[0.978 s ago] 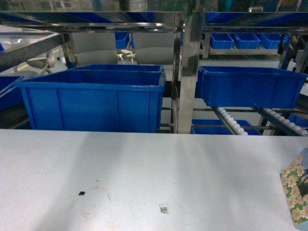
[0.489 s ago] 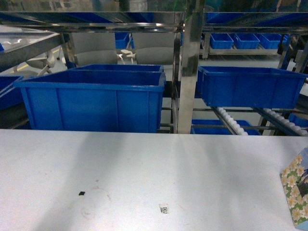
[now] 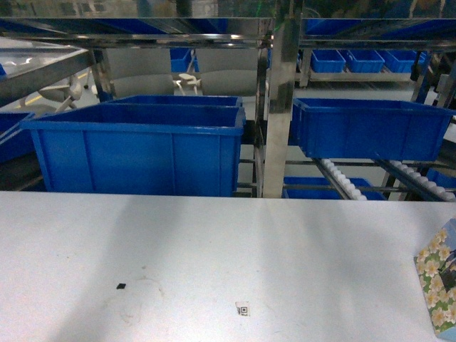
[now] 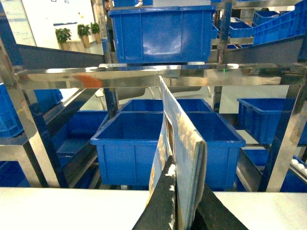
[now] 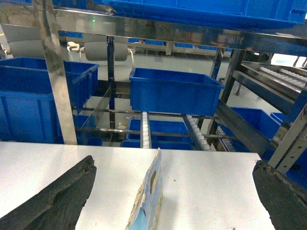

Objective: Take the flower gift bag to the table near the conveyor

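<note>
A flower gift bag (image 3: 437, 285), white blossoms on green and blue, stands on the white table (image 3: 214, 242) at the head view's right edge. From the right wrist it shows edge-on as a bag (image 5: 148, 199) on the table (image 5: 216, 182), between the wide-apart fingers of my open right gripper (image 5: 173, 163), touching neither. My left gripper (image 4: 187, 175) is shut on a flat folded gift bag (image 4: 184, 139), held upright and edge-on above the table (image 4: 72, 208). The conveyor (image 3: 342, 179) with its white rollers (image 5: 145, 134) slopes just beyond the table's far edge. Neither gripper shows in the head view.
Large blue bins (image 3: 142, 146) (image 3: 367, 128) sit on the steel rack behind the table, with a steel upright (image 3: 279, 107) between them. A small code sticker (image 3: 243, 308) and a dark speck (image 3: 120, 286) lie on the tabletop.
</note>
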Tool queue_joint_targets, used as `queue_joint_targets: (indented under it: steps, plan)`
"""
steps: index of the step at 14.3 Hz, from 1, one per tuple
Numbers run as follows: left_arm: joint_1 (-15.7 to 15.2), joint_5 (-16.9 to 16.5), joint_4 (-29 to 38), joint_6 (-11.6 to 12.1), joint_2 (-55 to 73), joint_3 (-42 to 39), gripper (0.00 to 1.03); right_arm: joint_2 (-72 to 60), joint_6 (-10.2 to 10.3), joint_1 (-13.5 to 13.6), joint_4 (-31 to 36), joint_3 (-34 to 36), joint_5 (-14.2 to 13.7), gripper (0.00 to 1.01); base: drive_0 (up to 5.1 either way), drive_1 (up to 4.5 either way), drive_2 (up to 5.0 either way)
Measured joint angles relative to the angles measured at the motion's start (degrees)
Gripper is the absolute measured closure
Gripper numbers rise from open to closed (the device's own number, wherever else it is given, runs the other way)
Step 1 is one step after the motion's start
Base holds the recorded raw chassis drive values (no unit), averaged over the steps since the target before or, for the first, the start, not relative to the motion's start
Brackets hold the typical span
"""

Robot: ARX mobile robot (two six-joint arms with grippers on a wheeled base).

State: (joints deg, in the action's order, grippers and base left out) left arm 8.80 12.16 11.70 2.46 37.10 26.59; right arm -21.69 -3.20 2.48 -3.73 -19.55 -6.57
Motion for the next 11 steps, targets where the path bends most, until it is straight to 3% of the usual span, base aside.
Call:
queue_joint_targets:
  steps: [1,2,4,9,11]
  plan:
    - [0.0,0.0,0.0,0.0,0.0,0.0,1.01,2.8,-0.3,1.1,-2.8,0.1,-1.1,0.03,0.0,0.0,0.0]
    - [0.0,0.0,0.0,0.0,0.0,0.0,1.01,8.2,-0.2,3.3,-6.0,0.4,-4.3,0.03,0.0,0.0,0.0]
    - [0.0,0.0,0.0,0.0,0.0,0.0,1.01,8.1,0.6,4.6,-5.9,0.3,-8.2,0.03,0.0,0.0,0.0]
    - [0.3,0.2,-0.3,-0.1,0.0,0.0,1.01,7.9,1.7,4.6,-6.1,0.3,-8.7,0.03,0.0,0.0,0.0]
    - [3.5,3.5,-1.2,-0.4,-0.1,-1.1,1.01,7.9,1.7,4.6,-6.1,0.3,-8.7,0.03,0.0,0.0,0.0]
